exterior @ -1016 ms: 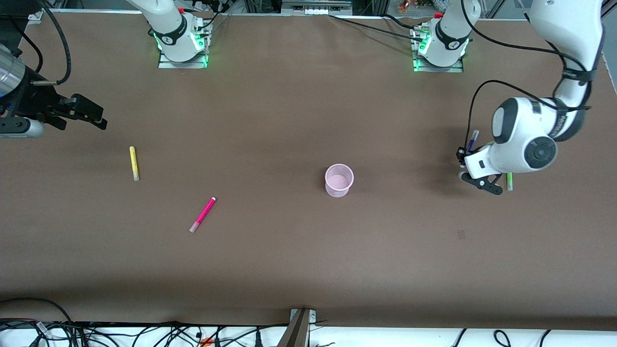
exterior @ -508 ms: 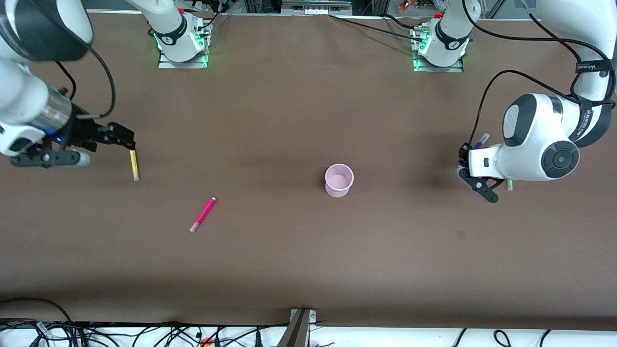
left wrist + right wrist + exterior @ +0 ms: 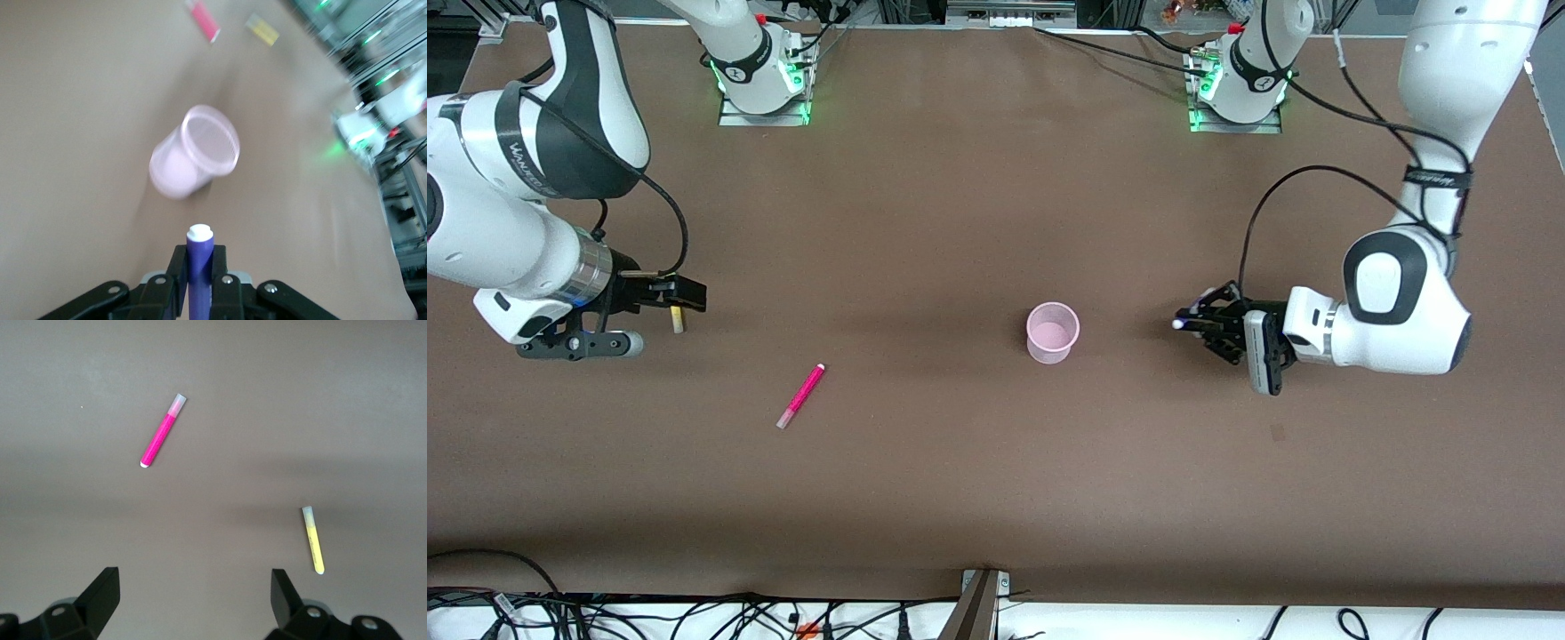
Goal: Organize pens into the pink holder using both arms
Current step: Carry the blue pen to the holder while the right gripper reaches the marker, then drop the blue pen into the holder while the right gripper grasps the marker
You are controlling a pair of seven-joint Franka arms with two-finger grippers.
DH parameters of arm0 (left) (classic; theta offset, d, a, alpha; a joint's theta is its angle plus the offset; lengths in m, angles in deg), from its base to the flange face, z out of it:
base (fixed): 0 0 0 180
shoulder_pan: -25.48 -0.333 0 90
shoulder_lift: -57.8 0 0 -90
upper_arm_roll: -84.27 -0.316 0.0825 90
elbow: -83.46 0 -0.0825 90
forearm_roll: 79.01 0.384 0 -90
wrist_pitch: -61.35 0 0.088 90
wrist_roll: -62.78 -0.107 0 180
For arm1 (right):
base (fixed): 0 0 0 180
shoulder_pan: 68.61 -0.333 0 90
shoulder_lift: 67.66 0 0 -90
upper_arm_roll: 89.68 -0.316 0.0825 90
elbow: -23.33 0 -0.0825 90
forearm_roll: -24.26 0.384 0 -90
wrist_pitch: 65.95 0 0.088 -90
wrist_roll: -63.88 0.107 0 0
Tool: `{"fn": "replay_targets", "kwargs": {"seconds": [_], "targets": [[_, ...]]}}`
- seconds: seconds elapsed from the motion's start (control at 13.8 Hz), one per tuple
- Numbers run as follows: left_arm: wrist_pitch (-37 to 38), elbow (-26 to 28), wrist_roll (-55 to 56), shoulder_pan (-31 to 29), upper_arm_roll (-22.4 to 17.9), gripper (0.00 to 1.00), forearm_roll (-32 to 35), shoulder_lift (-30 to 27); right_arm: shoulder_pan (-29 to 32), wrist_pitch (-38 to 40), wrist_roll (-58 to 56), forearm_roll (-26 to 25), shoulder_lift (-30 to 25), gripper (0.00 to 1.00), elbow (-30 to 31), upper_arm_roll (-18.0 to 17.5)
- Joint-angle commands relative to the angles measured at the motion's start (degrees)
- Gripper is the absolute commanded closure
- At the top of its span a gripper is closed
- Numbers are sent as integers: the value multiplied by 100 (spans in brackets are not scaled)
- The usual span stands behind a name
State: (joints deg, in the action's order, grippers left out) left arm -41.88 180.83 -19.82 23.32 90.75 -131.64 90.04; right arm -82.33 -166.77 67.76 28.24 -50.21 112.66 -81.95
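Observation:
The pink holder [image 3: 1052, 332] stands upright mid-table; it also shows in the left wrist view [image 3: 197, 160]. My left gripper [image 3: 1199, 324] is shut on the dark purple pen [image 3: 1181, 324], held level with its pale tip toward the holder [image 3: 199, 267]. My right gripper [image 3: 687, 300] is open, well above the yellow pen [image 3: 678, 324]. In the right wrist view the gripper [image 3: 193, 583] is empty and the yellow pen [image 3: 313, 543] lies off to one side, not between the fingers. The magenta pen [image 3: 801, 396] lies between the yellow pen and the holder. The green pen is hidden.
Both arm bases [image 3: 763, 76] stand along the table's edge farthest from the front camera. A small dark mark [image 3: 1278, 433] is on the brown table top under the left arm. Cables hang along the table's front edge [image 3: 983, 591].
The left gripper has lifted the purple pen and swung it toward the holder, turning it level. The right gripper has come down over the yellow pen, toward the front camera.

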Motion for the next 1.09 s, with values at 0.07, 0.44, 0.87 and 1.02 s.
{"fn": "replay_targets", "kwargs": {"seconds": [0.07, 0.44, 0.87, 1.02], "targets": [[136, -244, -1500, 31, 379, 100, -1605, 344, -18, -620, 647, 786, 662, 0, 102, 0], [-91, -411, -3032, 566, 591, 100, -2840, 564, -324, -2095, 1738, 1253, 1708, 2, 76, 0], [-242, -130, -3218, 910, 591, 100, -3288, 705, -475, -3030, 1994, 1483, 2404, 11, 50, -9], [-242, -51, -3218, 902, 591, 100, -3280, 705, -475, -2978, 1994, 1650, 2422, 14, 93, -9]]}}
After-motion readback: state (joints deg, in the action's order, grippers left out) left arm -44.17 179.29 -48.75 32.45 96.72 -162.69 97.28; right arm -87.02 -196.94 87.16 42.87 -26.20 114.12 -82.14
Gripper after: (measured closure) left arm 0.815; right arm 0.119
